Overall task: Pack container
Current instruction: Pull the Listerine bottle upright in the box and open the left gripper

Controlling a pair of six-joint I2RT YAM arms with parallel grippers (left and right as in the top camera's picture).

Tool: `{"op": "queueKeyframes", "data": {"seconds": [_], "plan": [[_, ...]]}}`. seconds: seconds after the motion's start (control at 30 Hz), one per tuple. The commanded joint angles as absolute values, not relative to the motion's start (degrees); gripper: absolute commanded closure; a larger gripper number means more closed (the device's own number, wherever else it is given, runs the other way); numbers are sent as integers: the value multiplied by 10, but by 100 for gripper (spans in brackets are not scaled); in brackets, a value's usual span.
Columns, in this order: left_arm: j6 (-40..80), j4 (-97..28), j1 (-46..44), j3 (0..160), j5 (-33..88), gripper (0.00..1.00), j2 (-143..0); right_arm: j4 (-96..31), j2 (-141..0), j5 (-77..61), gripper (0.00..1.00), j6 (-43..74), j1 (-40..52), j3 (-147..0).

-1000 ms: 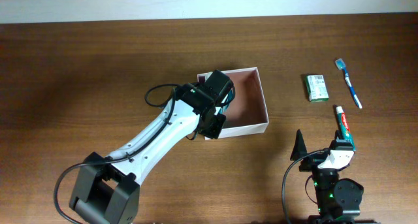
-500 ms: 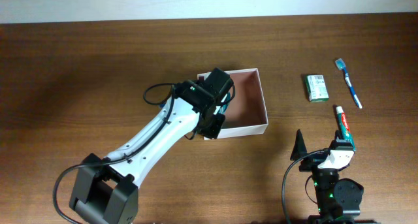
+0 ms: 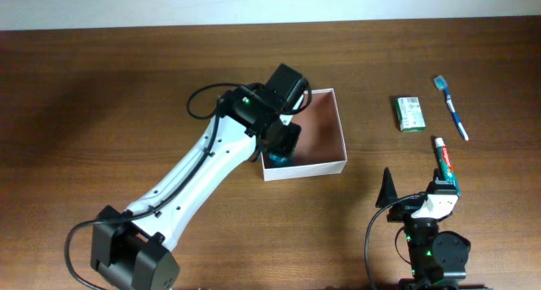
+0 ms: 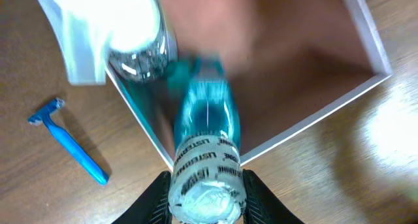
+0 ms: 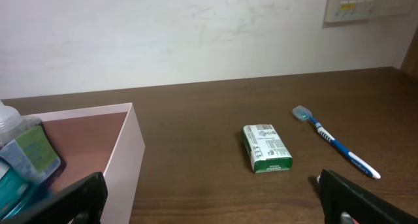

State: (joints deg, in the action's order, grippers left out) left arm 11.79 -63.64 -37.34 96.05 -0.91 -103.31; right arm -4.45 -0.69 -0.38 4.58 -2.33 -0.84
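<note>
the container point(image 3: 304, 167) sits mid-desk point(image 3: 101, 95), on brown wood under a plain white wall point(image 5: 163, 34). the left pincer point(image 4: 206, 199) is clamped on a blue bottle point(image 4: 206, 132) at the container's front-left corner; the bottle's far end is blurred. the right pincer point(image 5: 210, 185) gapes wide and empty.

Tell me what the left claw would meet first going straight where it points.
Likely the pinkish-brown floor of the square white cardboard box, near its wall; the teal mouthwash bottle in the left claw would touch first. Depth unclear.
</note>
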Motion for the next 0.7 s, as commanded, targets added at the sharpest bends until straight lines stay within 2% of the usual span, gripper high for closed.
{"op": "queueKeyframes", "data": {"seconds": [0.0, 0.67], "plan": [[119, -626, -373, 983, -15, 82, -1034, -45, -2, 3, 1, 52, -23, -3], [119, -493, -373, 983, -18, 83, -1034, -45, -2, 3, 2, 52, -23, -3]]}}
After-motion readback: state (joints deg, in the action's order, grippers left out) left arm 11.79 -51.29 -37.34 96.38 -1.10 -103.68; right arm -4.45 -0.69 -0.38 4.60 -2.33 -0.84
